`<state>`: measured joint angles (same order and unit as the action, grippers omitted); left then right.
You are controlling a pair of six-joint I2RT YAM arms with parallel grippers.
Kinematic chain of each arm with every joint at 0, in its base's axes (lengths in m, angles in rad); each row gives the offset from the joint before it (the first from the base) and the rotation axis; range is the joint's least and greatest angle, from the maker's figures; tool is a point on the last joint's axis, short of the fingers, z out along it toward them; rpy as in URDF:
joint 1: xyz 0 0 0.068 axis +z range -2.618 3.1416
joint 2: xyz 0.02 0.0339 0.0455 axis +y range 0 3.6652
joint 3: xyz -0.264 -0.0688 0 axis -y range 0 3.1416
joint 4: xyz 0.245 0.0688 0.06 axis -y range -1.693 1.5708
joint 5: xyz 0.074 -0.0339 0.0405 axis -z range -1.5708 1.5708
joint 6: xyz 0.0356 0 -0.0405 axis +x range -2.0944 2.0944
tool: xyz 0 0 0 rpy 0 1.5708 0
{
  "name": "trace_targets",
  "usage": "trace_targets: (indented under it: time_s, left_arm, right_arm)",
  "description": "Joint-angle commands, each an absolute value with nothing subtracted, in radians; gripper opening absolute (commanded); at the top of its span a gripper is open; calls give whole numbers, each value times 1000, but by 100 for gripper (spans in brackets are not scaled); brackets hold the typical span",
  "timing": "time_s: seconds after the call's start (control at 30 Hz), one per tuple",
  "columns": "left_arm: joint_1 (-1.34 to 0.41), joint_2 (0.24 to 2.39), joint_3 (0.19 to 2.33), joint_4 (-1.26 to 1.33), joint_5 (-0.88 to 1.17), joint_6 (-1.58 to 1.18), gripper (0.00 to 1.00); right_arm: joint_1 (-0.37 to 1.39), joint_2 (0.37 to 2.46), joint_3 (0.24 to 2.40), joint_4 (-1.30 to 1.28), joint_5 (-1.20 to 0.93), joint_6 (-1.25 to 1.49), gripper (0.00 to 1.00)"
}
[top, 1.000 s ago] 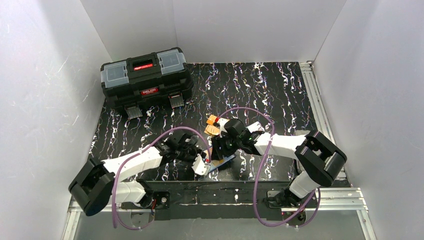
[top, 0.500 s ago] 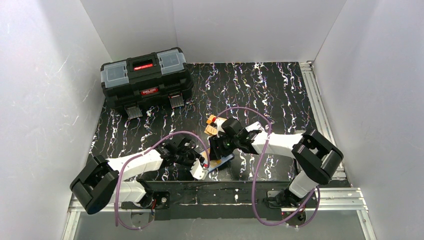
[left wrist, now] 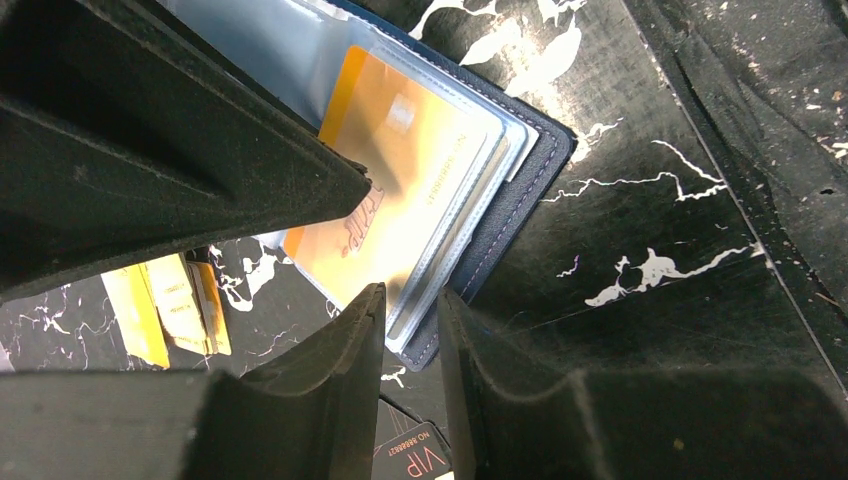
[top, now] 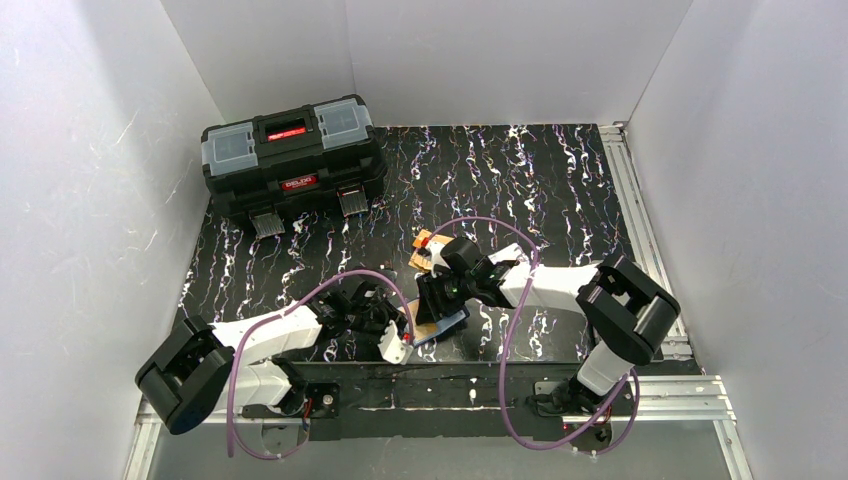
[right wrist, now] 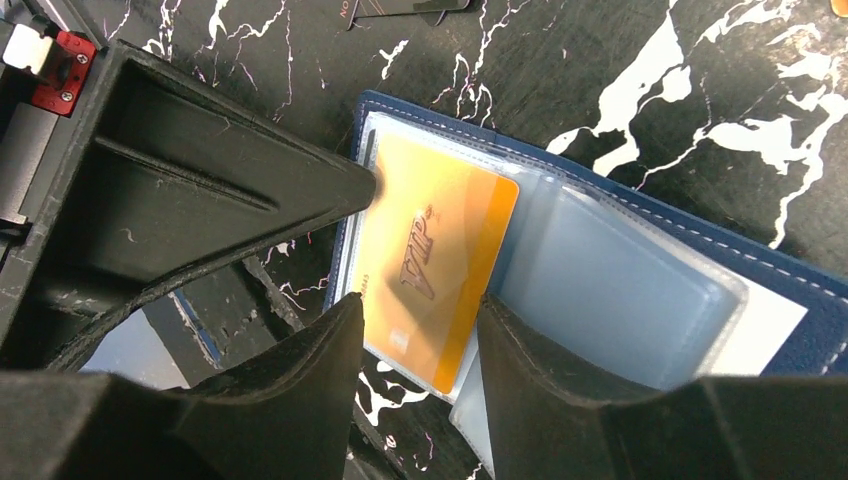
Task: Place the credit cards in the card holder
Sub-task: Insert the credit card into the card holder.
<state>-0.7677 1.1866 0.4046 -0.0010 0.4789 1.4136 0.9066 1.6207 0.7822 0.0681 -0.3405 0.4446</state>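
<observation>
Card holder (right wrist: 600,290) lies open on black white-veined tabletop (top: 520,180) between white walls (top: 480,60).

The table (top: 560,190) is a black slab marbled with white and faint purple streaks. It is enclosed by 3 plain white walls (top: 500,60) at the left, rear and right, all evenly lit with only soft shadows. A black toolbox (top: 292,158) with 2 grey-lidded compartments and a red label stands at the far left corner of the table, and aluminium rails (top: 640,220) run along the table's right and near edges.
</observation>
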Motion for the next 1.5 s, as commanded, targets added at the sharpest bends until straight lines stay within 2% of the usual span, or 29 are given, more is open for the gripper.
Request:
trace_targets:
  time_s: [0.0,0.43,0.57,0.73,0.87,0.9,0.93,0.97,1.03,1.1,1.13,1.17,1.2,1.27,1.3,1.37,1.4,1.43,1.47]
  left_arm:
    - [-772,1190,388,-9,482,1417,25]
    - [-772,1193,384,-6,472,1416,25]
    - [-772,1157,393,-36,464,1417,25]
    - [-772,1025,434,-190,458,1395,28]
    - [-772,935,489,-338,449,1381,38]
    - [-773,920,508,-376,445,1369,41]
    - [-772,909,526,-410,438,1359,44]
    - [-772,898,545,-435,430,1350,47]
    - [-772,884,578,-452,400,1313,56]
    - [-770,884,625,-464,366,1268,69]
    - [-770,890,655,-480,357,1259,78]
    - [-770,895,682,-491,348,1247,93]
    - [-770,902,712,-494,344,1224,98]
    - [-770,934,778,-485,326,1148,98]
    - [-770,957,815,-475,313,1101,98]
    - [-769,1034,911,-455,281,1001,98]
    - [-769,1075,956,-449,245,940,98]
    - [-769,1122,1005,-452,209,883,98]
    - [-769,1174,1064,-470,179,828,98]
  right_arm:
    - [926,1632,830,109,-401,447,52]
    - [940,1648,860,108,-473,423,52]
    - [939,1628,859,82,-463,417,55]
    - [923,1530,841,28,-378,415,65]
    - [898,1468,856,-60,-327,409,74]
    - [890,1459,866,-89,-313,408,81]
    - [882,1451,881,-123,-296,407,93]
    - [871,1442,896,-153,-279,407,98]
    - [835,1419,927,-215,-255,423,99]
    - [782,1382,954,-273,-218,479,98]
    - [744,1362,968,-301,-210,510,98]
    - [708,1344,984,-333,-201,549,98]
    - [667,1332,1003,-378,-207,570,98]
    - [591,1305,1010,-427,-227,598,98]
    - [531,1281,981,-422,-244,616,95]
    - [440,1231,899,-371,-287,680,79]
    - [403,1207,861,-348,-291,700,66]
    - [382,1189,842,-345,-275,708,47]
    - [375,1183,845,-381,-230,710,33]
